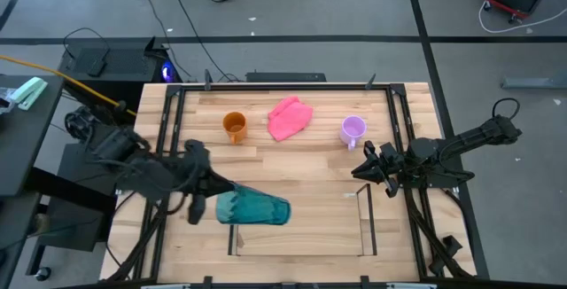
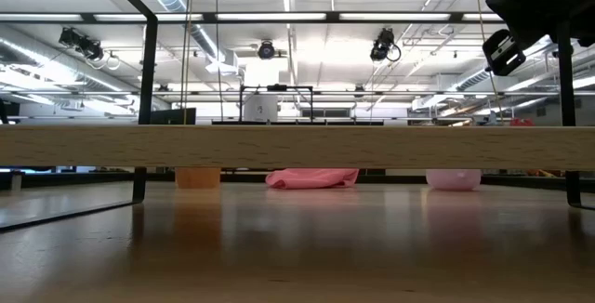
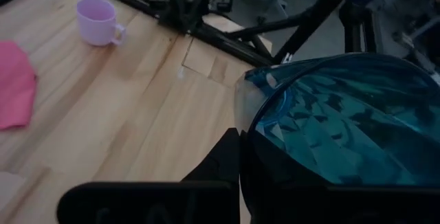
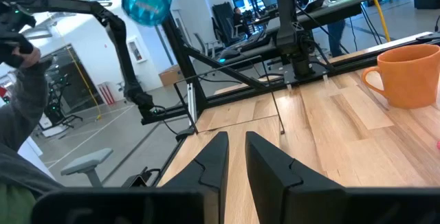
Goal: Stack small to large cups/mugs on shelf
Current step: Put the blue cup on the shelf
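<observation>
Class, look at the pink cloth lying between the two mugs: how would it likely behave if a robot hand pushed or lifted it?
The pink cloth lies crumpled and folded, so it would probably bunch when pushed and droop limply when lifted. It looks thin, likely light. Lying flat, it should not roll or tip.

Teal-blue translucent tumbler [image 1: 254, 207]: faceted wall, lying horizontal, lifted above the shelf's 9 o'clock end, clamped at one end by the left gripper [image 1: 215, 202].

Orange mug [image 1: 234, 127]: opaque, upright on the table at 11 o'clock, mouth up; handle seen in the right wrist view.

Lilac-purple mug [image 1: 353, 130]: upright at 1 o'clock, handle toward 6 o'clock.

Shelf [image 1: 301, 227]: thin dark rod frame on a light plank, at 6 o'clock, nothing standing on it.
</observation>
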Controlling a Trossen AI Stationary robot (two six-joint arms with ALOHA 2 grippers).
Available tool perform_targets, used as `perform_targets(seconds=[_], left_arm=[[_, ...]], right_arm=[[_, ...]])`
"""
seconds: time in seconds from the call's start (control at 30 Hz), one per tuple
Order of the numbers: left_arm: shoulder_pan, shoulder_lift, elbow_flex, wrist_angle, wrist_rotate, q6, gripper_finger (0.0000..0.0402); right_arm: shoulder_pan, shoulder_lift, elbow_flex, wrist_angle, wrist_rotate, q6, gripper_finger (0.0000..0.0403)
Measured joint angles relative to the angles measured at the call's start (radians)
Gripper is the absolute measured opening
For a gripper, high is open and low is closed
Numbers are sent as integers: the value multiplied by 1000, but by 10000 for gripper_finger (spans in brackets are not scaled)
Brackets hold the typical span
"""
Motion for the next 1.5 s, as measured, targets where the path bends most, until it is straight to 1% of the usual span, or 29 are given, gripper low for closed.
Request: perform_targets(seconds=[0.13,0.3,0.4,0.53,0.73,1.03,1.17,1.5], left_arm=[[67,52,0,10,87,46,12],[134,128,0,-10,191,62,12],[169,174,0,-58,255,74,12],[207,236,0,-153,314,54,12],[238,328,-1,-269,361,19,12],[257,428,-1,-300,443,24,12],[268,434,-2,-328,450,21,12],[271,434,-1,-310,450,26,12]], right_arm=[[0,0,0,0,0,0,58],[0,0,0,0,0,0,58],[0,0,0,0,0,0,58],[0,0,0,0,0,-2,58],[0,0,0,0,0,-4,58],[0,0,0,0,0,-4,58],[0,0,0,0,1,-8,58],[0,0,0,0,1,-11,58]])
